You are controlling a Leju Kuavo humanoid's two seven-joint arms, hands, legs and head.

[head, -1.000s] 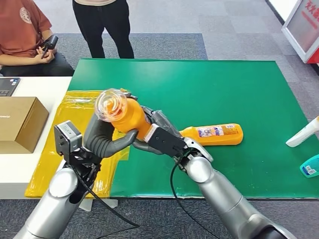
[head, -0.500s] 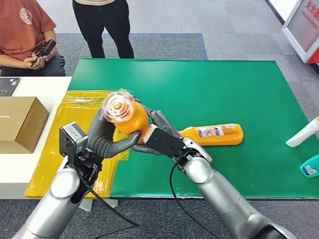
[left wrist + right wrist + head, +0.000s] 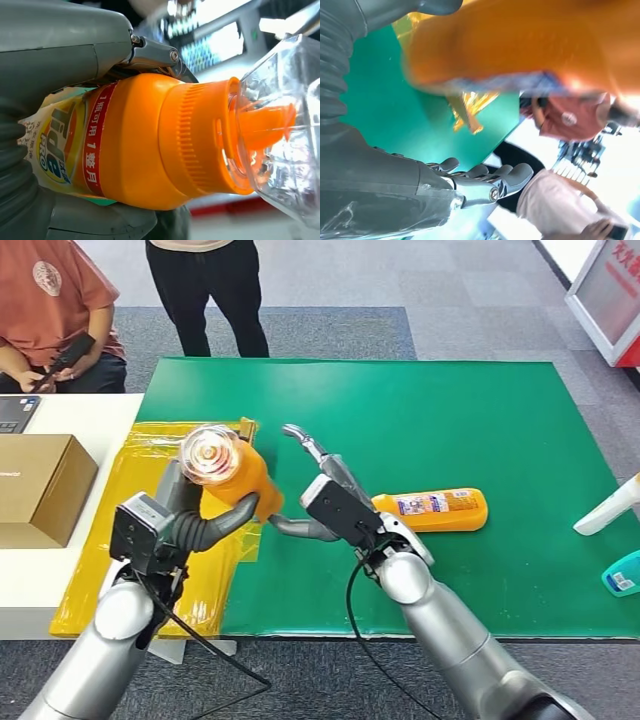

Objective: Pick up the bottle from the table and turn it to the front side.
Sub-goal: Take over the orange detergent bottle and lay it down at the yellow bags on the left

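Left hand (image 3: 198, 523) wrapped its fingers tight around the orange bottle (image 3: 230, 468) at the middle left of the head view, taking it over from the right hand. Its clear cap (image 3: 205, 452) faced the camera. Right hand (image 3: 326, 502) sat just beside it with fingers spread, holding nothing. I counted two orange bottles; the second bottle (image 3: 432, 509) lay flat on the mat, centre right. Two people were at the top left.

— Where was the bottle (image 3: 230, 468)?
— Lifted off the green table (image 3: 468, 420) near its left edge — an orange detergent bottle, clear cap tilted toward the camera.
— Its label?
— The "Tide PRO" label faced the left wrist camera.
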